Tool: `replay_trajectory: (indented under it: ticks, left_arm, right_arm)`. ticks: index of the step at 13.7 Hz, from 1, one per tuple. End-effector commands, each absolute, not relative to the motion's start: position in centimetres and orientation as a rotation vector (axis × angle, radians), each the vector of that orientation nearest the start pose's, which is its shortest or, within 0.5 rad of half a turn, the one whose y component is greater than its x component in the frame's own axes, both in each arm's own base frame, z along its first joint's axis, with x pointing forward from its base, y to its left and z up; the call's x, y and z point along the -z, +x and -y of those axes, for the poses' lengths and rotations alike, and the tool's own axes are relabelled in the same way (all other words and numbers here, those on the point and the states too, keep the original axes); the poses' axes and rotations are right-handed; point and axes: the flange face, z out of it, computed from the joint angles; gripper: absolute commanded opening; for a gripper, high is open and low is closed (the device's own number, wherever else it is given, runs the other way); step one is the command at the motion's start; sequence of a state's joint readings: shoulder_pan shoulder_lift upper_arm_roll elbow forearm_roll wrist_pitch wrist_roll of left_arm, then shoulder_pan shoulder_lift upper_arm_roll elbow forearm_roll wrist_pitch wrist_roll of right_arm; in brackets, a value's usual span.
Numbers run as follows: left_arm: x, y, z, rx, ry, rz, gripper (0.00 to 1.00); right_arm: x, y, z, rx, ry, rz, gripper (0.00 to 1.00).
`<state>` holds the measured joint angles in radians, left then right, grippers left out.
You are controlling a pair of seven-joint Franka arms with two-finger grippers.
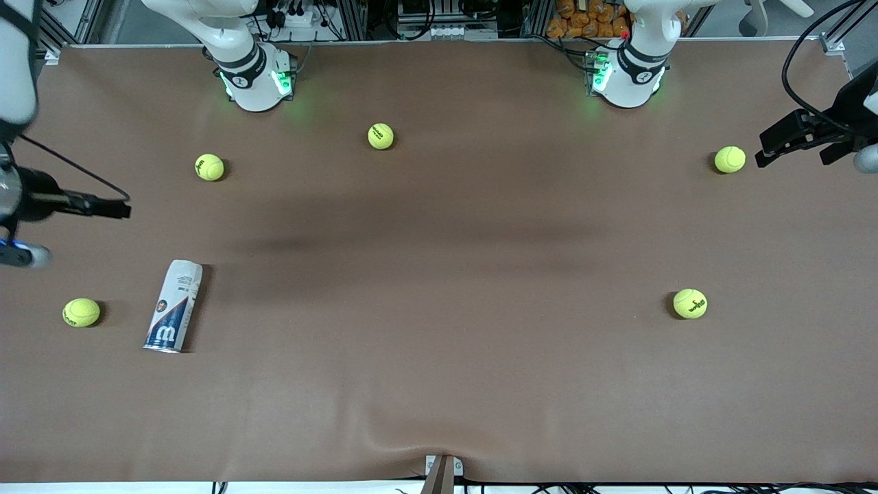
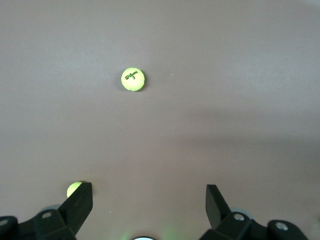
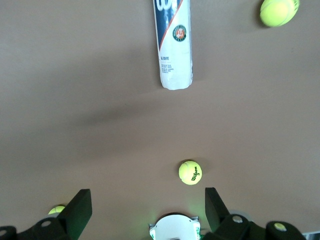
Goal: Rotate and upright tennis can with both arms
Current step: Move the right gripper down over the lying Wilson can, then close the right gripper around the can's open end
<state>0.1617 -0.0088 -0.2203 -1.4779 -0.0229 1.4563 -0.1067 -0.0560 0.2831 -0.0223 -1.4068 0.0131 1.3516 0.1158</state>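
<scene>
A wide brown surface [image 1: 439, 384] carries everything here. Two white arms rise from green-lit bases along its farthest edge: the right arm [image 1: 233, 48] and the left arm [image 1: 638, 55]. The left one waits while the right one moves, both raised above the two ends of the surface.

The left gripper [image 2: 149, 200] hangs over the left arm's end, its jaws spread wide with nothing between them. The right gripper [image 3: 148, 202] hangs over the right arm's end, jaws likewise released and empty.

The tennis can [image 1: 173, 306] lies on its side toward the right arm's end of the surface, nearer the front camera than most of the balls. Its silvery rim points toward that camera and its white end points toward the bases, the whole tube slightly slanted. Neither gripper touches it.

Five yellow-green tennis balls are scattered well apart. One ball [image 1: 81, 312] lies beside the can, closer to the right arm's end. A second [image 1: 209, 167] rests farther from the camera than the can. A third [image 1: 381, 136] sits between the two bases, just in front of them. A fourth [image 1: 730, 159] lies near the left arm's end, and the fifth [image 1: 690, 303] is nearer the camera than that one.
</scene>
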Motion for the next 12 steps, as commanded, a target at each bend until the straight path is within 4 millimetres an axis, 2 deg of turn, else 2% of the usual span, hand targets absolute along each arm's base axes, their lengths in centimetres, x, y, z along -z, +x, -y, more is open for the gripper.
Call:
replay_trajectory:
  ticks: [1,3,4,6,7,9,12]
  left_arm:
    - [-66.4,54.2,3.5,-0.013,-3.167,0.049,1.00]
    - [-66.3,54.2,3.5,-0.015,-3.165,0.047,1.00]
    - [-66.2,54.3,3.7,-0.020,-3.166,0.042,1.00]
    - [-65.8,54.5,3.9,-0.030,-3.167,0.035,1.00]
    - [-65.8,54.5,3.8,-0.030,-3.167,0.037,1.00]
    - [-65.9,54.5,3.5,-0.024,-3.165,0.045,1.00]
    - [-65.9,54.6,3.4,-0.024,-3.166,0.050,1.00]
  right_arm:
    - [-49.9,61.3,5.0,-0.585,-3.063,-0.310,1.00]
    - [-47.3,62.1,5.0,-0.641,-3.047,-0.304,1.00]
    - [-44.8,62.9,4.6,-0.674,-3.043,-0.291,1.00]
    - [-43.3,64.4,4.4,-0.579,-3.058,-0.255,1.00]
    - [-41.8,65.0,4.5,-0.568,-3.071,-0.229,1.00]
    - [-39.0,65.5,5.6,-0.609,-3.068,-0.184,1.00]
    - [-33.1,66.9,7.6,-0.576,-3.058,-0.162,1.00]
